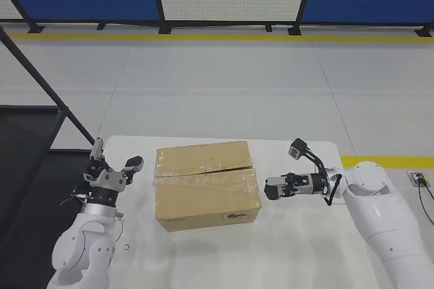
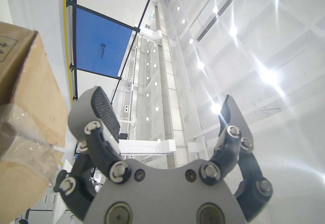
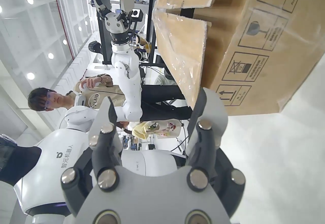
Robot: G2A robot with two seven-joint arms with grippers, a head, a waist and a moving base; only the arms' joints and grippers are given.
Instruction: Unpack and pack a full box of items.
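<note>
A brown cardboard box (image 1: 205,184) stands in the middle of the white table (image 1: 296,246), its top flaps closed under clear tape. My left gripper (image 1: 114,164) is to the box's left, pointing upward, open and empty; its two fingers (image 2: 105,110) spread wide against the ceiling, with the box (image 2: 30,98) close beside them. My right gripper (image 1: 271,190) is level with the table and just off the box's right side, open with nothing between the fingers. In the right wrist view the box's side (image 3: 243,44) and a small gap between its flaps are close ahead, and my left gripper (image 3: 113,2) shows farther off.
A black frame (image 1: 36,94) stands at the table's left. A yellow floor line (image 1: 390,162) runs at the right, and blue panels (image 1: 87,10) line the far wall. Bare table surface lies in front of the box.
</note>
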